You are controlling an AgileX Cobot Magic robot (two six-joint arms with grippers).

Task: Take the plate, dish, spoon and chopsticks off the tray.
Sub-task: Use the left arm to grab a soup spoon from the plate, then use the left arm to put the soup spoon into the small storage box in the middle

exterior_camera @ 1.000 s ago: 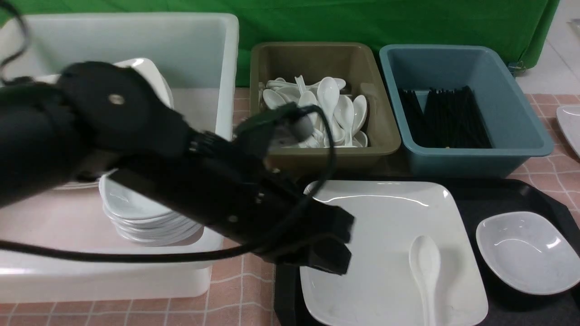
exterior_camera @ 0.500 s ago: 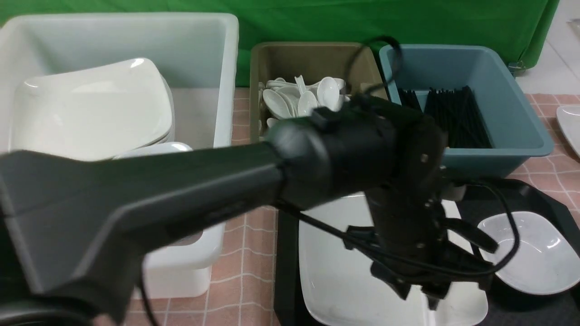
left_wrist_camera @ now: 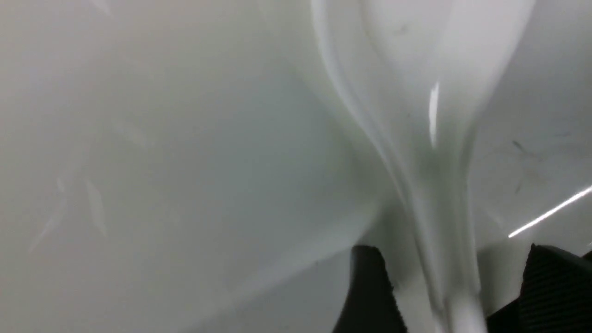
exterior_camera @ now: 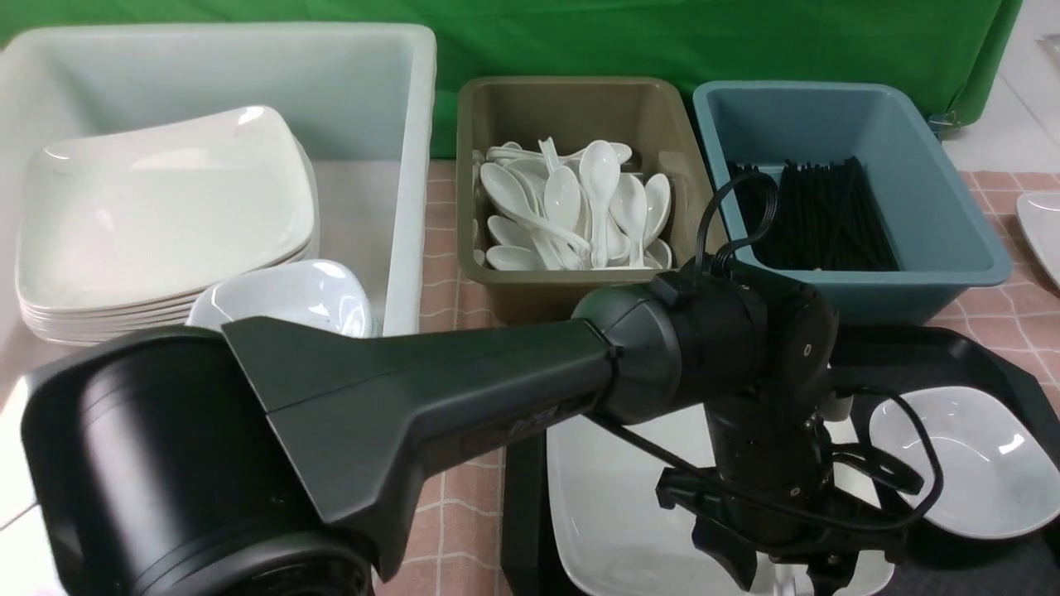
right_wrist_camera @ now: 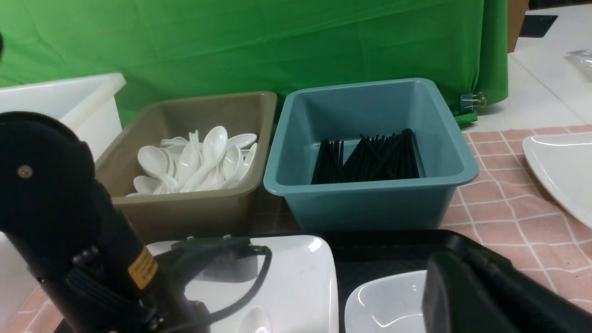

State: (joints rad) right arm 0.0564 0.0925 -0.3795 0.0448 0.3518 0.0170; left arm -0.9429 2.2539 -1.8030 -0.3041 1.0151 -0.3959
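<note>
The large white plate [exterior_camera: 613, 497] lies on the black tray [exterior_camera: 952, 348], with the small dish [exterior_camera: 977, 463] to its right. My left gripper [exterior_camera: 782, 571] hangs low over the plate's near right part and hides the spoon in the front view. In the left wrist view the white spoon [left_wrist_camera: 430, 138] lies on the plate [left_wrist_camera: 185, 162], and its handle runs between the open fingers [left_wrist_camera: 370, 296] without touching them. The right gripper [right_wrist_camera: 444, 286] shows only as one dark mass beside the dish [right_wrist_camera: 388, 300]. The chopsticks are in the blue bin.
A white tub [exterior_camera: 397, 124] at the left holds stacked plates [exterior_camera: 166, 207] and dishes [exterior_camera: 290, 298]. Behind the tray stand an olive bin [exterior_camera: 489, 108] of white spoons and a blue bin [exterior_camera: 952, 232] of thin black sticks. Another white plate [exterior_camera: 1043, 232] lies at the right edge.
The left arm has swung from beside the white tub across to the tray and come down over the plate. Its jaws have opened around the spoon's handle.
</note>
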